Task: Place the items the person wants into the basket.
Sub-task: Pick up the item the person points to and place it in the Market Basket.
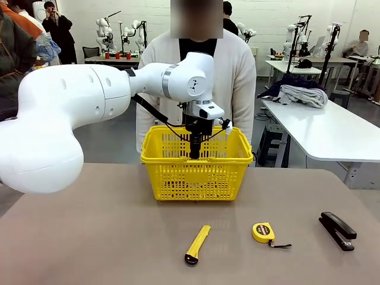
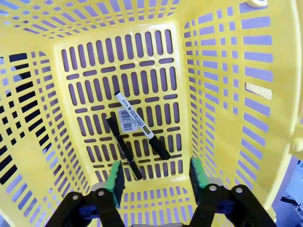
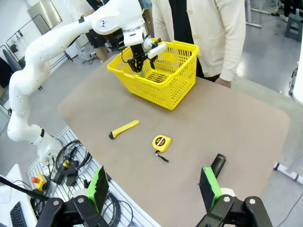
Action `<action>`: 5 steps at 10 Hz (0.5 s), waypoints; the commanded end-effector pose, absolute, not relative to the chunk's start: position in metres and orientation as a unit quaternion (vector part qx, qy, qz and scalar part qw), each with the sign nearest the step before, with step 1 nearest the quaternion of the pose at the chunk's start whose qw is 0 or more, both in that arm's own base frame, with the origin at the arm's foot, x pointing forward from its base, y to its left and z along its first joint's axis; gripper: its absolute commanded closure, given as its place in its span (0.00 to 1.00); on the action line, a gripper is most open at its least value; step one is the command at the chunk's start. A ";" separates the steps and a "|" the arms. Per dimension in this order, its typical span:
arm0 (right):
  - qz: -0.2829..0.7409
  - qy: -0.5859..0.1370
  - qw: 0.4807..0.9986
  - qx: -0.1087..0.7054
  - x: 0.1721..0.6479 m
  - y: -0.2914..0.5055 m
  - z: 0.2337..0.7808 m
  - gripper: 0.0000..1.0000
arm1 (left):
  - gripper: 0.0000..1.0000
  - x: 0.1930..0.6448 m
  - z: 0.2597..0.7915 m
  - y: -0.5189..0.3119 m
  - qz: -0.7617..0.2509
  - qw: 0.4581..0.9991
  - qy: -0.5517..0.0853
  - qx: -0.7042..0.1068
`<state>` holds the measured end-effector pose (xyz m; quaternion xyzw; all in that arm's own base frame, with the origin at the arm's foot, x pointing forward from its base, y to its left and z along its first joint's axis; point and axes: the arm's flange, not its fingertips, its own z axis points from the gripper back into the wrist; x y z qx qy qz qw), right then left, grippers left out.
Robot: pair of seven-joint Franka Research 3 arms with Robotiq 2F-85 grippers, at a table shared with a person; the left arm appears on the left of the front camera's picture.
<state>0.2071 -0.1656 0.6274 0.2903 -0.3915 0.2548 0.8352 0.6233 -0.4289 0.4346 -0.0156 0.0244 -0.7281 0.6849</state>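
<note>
Item 1. Yellow plastic shopping basket with latticed sides (image 1: 178,178): stands on the far middle of the grey-brown surface (image 1: 89,237), just in front of the person in a white buttoned cardigan (image 1: 237,77).

Item 2. Slim white and black marker (image 2: 135,122): lies on the basket floor, slanted. A slim black marker (image 2: 122,144) lies just beside it, roughly parallel; whether they touch cannot be told.

Item 3. Small round yellow tape measure (image 1: 263,232): lies on the near surface, outside the basket, between the long yellow utility knife with a black tip (image 1: 197,243) and the black stapler (image 1: 337,230), apart from both.

Item 4. Left end effector (image 1: 195,151): reaches down inside the basket from above. In the left wrist view its green pads (image 2: 116,177) stand apart over the markers, with nothing between them; it is open and empty.

Item 5. Right end effector (image 3: 154,177): hangs high over the near edge of the surface, well apart from every object, green pads wide apart, holding nothing.
</note>
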 end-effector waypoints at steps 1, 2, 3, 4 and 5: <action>0.261 -0.397 0.828 0.298 0.207 -0.164 0.627 0.00 | 0.00 0.641 0.444 -0.442 -0.725 0.688 0.032 -0.011; 0.261 -0.397 0.828 0.298 0.207 -0.164 0.627 0.00 | 0.00 0.640 0.446 -0.442 -0.725 0.687 0.031 -0.012; 0.261 -0.397 0.828 0.298 0.207 -0.164 0.627 0.00 | 0.00 0.635 0.460 -0.438 -0.730 0.683 0.009 -0.019; 0.261 -0.397 0.828 0.298 0.207 -0.164 0.627 0.00 | 0.00 0.618 0.496 -0.425 -0.735 0.676 -0.012 -0.042; 0.261 -0.397 0.828 0.298 0.207 -0.164 0.627 0.00 | 0.00 0.591 0.536 -0.401 -0.745 0.664 -0.055 -0.030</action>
